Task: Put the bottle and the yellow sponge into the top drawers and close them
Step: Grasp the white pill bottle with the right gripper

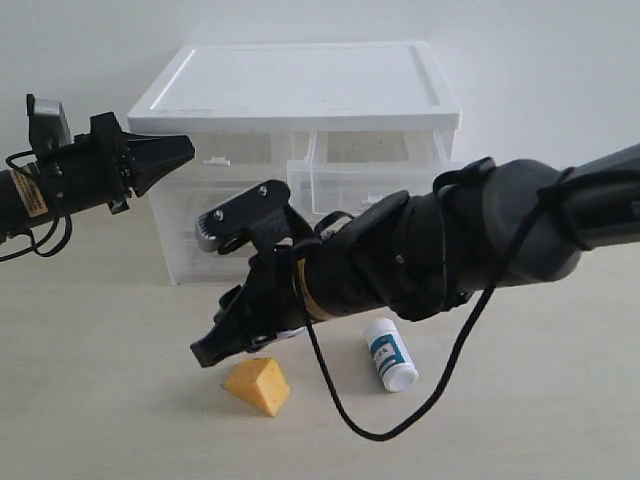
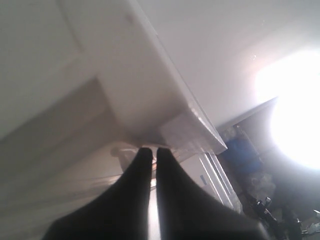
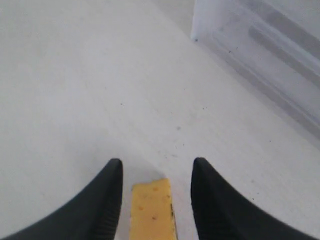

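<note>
The yellow sponge (image 1: 258, 385) lies on the table in front of the drawer unit. My right gripper (image 1: 208, 347) hangs open just above it. In the right wrist view the sponge (image 3: 151, 210) sits between the open fingers of that gripper (image 3: 157, 167), with a gap on each side. The bottle (image 1: 390, 353) lies on its side to the right of the sponge. The right top drawer (image 1: 365, 180) stands pulled out. The left top drawer (image 1: 240, 160) looks pushed in. My left gripper (image 1: 185, 150) is shut, its tips (image 2: 151, 150) close to that drawer's white handle (image 1: 215, 160).
The translucent drawer unit (image 1: 300, 85) with a white lid stands at the back of the pale table (image 1: 100, 400). A black cable (image 1: 340, 410) loops down from my right arm between sponge and bottle. The unit's corner (image 3: 260, 40) shows ahead in the right wrist view.
</note>
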`<state>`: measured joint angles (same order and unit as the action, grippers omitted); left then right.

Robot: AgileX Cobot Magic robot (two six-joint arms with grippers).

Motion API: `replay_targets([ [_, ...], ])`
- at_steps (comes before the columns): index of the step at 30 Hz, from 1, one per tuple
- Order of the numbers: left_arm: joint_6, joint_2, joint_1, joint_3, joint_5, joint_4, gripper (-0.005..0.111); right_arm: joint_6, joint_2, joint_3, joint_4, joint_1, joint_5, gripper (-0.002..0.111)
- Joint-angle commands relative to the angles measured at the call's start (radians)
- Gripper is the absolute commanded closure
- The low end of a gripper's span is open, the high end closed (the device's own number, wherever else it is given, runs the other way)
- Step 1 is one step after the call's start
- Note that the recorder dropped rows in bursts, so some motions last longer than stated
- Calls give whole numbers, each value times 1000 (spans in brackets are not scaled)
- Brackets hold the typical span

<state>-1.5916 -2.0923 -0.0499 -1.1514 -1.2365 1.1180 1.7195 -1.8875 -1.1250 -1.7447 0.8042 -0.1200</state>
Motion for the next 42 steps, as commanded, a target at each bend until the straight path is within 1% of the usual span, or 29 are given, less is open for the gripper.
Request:
replay_targets([
  [1, 3, 2, 1, -7, 25, -53, 103, 50, 41, 59, 0, -17, 30, 70],
  [5, 3, 2, 1, -7, 25, -53, 103, 50, 43, 142, 0, -56, 91, 70],
  [11, 3, 2, 1, -7, 26, -56, 103, 88, 76, 208, 0, -156, 63, 70],
  [14, 12, 2, 1, -7, 28, -57, 103, 82, 91, 218, 0, -179, 57, 70],
  [17, 14, 2, 1, -7, 32, -59, 103, 76, 106, 218, 0, -179, 69, 68],
  [18, 14, 2, 1, -7, 32, -59, 103, 76, 110, 218, 0, -179, 71, 65],
  [21, 14, 2, 1, -7, 32, -59, 103, 76, 110, 231, 0, -179, 120, 50],
  [22, 14, 2, 1, -7, 32, -59, 103, 76, 110, 241, 0, -179, 146, 46],
  [23, 14, 2, 1, -7, 32, -59, 103, 76, 110, 252, 0, -179, 176, 45],
  [26, 14, 2, 1, -7, 32, -59, 103, 74, 108, 280, 0, -179, 264, 45],
  [28, 14, 2, 1, -7, 32, -59, 103, 72, 108, 288, 0, -179, 285, 45],
  [33, 14, 2, 1, -7, 32, -55, 103, 74, 77, 286, 0, -179, 265, 45],
  [38, 14, 2, 1, -7, 32, -52, 103, 69, 5, 286, 0, -179, 307, 45],
  [42, 14, 2, 1, -7, 32, -55, 103, 65, -9, 286, 0, -179, 310, 45],
])
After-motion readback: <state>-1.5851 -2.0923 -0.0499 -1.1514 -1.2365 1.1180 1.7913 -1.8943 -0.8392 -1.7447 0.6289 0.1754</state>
